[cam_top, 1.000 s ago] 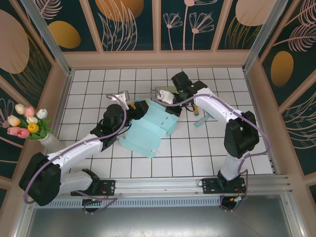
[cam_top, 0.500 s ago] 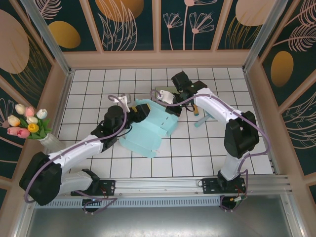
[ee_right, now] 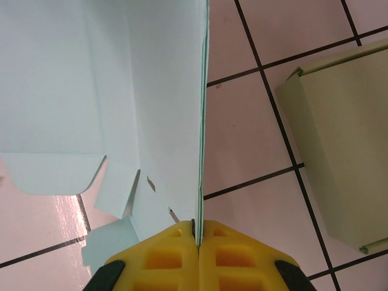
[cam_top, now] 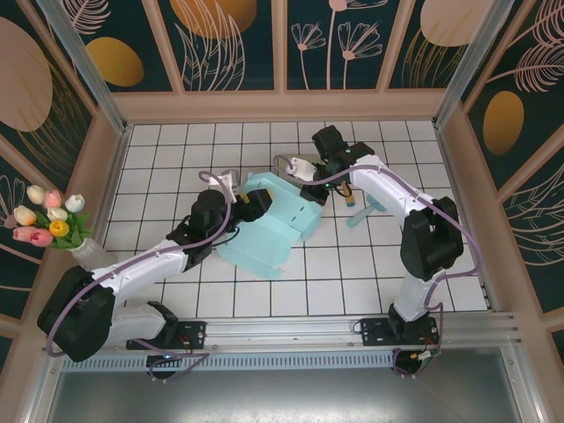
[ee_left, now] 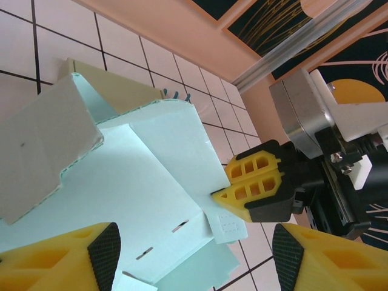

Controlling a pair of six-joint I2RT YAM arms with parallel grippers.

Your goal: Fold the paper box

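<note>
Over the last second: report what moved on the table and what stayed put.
The left end effector edged rightward, farther over the paper box, jaws open and gripping nothing. The right end effector shifted slightly toward the far wall, taking the box's pinched edge along. Unchanged: the right grip on that edge, the beige box, the tulips.

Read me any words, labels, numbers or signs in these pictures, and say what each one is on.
No readable text.
Light blue paper box: a faint mark on one flap, too blurred to read.
Beige box: no print.
Wall panels: leaf and flower patterns only.
</note>
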